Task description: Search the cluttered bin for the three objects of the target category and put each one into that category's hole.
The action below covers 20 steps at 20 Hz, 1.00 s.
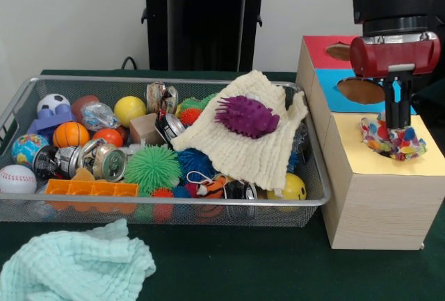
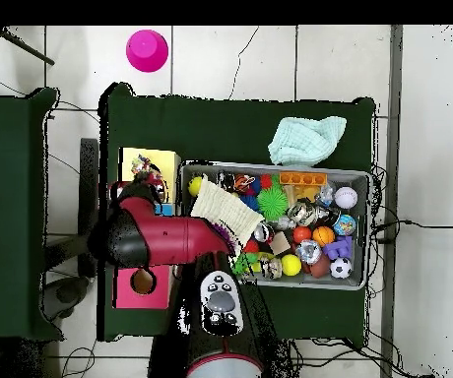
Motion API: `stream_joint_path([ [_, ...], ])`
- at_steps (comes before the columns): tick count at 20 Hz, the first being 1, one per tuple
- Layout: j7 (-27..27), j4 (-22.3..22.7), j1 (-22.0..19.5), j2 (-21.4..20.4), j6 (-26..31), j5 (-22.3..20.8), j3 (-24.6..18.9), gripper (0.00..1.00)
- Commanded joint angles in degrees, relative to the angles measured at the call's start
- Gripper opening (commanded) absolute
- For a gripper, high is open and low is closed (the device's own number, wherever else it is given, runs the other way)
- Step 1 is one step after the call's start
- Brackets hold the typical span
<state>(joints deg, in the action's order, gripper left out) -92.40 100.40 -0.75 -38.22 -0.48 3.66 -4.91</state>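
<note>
My gripper reaches down over the yellow top of the nearest wooden box, shut on a wad of clear plastic film with multicoloured bits. The wad hangs at or just above the yellow top, and the hole there is hidden beneath it. In the overhead view the wad lies over the yellow box. The wire mesh bin stands to the left, full of clutter. Another clear plastic wad lies at its far left among balls.
A cream cloth with a purple spiky ball on it drapes over the bin's right part. The blue-topped box and red-topped box stand behind the yellow one. A mint cloth lies before the bin. Cans and balls fill the bin.
</note>
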Motion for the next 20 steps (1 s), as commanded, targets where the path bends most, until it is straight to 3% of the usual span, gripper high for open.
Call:
stream_joint_path([
  [1, -6.3, -1.9, -3.4, 2.1, -2.0, -4.0, -2.9, 0.00],
  [14, -6.4, -2.1, -1.5, 1.8, 4.0, -3.4, -1.3, 0.00],
  [20, -8.4, -1.0, -1.5, 2.5, 2.3, -2.3, -2.8, 0.00],
])
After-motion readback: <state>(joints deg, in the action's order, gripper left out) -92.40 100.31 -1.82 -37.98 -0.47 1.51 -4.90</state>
